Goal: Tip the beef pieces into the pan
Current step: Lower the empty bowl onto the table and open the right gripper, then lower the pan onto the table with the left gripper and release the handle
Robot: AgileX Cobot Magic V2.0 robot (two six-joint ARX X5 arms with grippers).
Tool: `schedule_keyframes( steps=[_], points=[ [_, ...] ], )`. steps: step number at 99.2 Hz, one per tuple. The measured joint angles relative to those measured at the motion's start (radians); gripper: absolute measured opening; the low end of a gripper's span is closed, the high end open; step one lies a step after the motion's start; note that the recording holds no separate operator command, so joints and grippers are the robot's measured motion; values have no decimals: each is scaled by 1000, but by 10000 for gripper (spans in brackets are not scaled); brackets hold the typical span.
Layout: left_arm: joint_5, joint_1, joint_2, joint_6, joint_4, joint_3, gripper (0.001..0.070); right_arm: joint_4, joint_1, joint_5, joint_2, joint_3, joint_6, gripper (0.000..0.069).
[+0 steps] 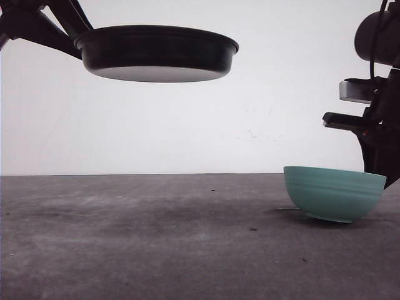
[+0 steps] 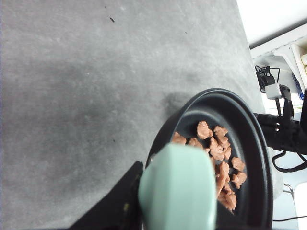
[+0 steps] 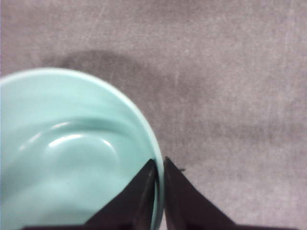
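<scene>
Black and shallow, the pan [image 1: 156, 53] hangs high over the left part of the grey desk [image 1: 156, 244] in the front view, held up by the left arm, level, with its pale underside showing. Far to the right, a teal bowl [image 1: 333, 194] sits on the desk, slightly tilted, with the right arm against its right rim.

In the left wrist view, the pan [image 2: 249, 143] is seen from above the mint-green handle [image 2: 177, 189], which blocks the near part. The left tool [image 2: 144, 211] is clamped around that handle; a dark finger shows beside it. The beef pieces [image 2: 218, 163], reddish-brown chunks, lie bunched together on the pan's floor. The desk [image 2: 96, 96] is well below.

In the right wrist view, the right tool [image 3: 159, 184] pinches the bowl's rim, one dark finger inside and one outside, pressed close with the thin wall between them. The bowl [image 3: 67, 158] shows a smooth, bare interior. The desk [image 3: 230, 96] lies beside it.
</scene>
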Motion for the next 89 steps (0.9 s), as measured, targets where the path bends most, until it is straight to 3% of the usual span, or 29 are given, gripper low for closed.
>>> schedule_keyframes(
  steps=[6,10,24,30,37,50,58,69,74,80,89],
  points=[
    [0,0,0,1,0,0,55,2,4,0,0,0,0,26],
    [0,0,0,4,0,0,55,2,5,0,0,-3,0,66],
    [-2,0,0,8,2,0,55,-18,5,-36,-6,-9,0,391],
    [-9,0,0,9,3,0,55,-22,5,-62,-30,-10,0,483],
    [-21,0,1,11,9,0,55,-23,5,-77,-89,-10,0,529],
    [-30,1,26,12,38,0,55,-30,5,-82,-245,13,0,549],
    [-34,1,61,13,56,0,55,-49,5,-118,-356,62,0,507],
    [-41,1,126,14,98,0,55,-87,32,-188,-528,108,-6,196],
    [-46,1,160,14,127,0,55,-98,58,-208,-607,114,-8,99],
    [-50,1,203,15,164,0,55,-127,89,-209,-686,116,-6,45],
    [-54,1,271,14,219,0,55,-194,123,-211,-783,116,2,19]
  ],
)
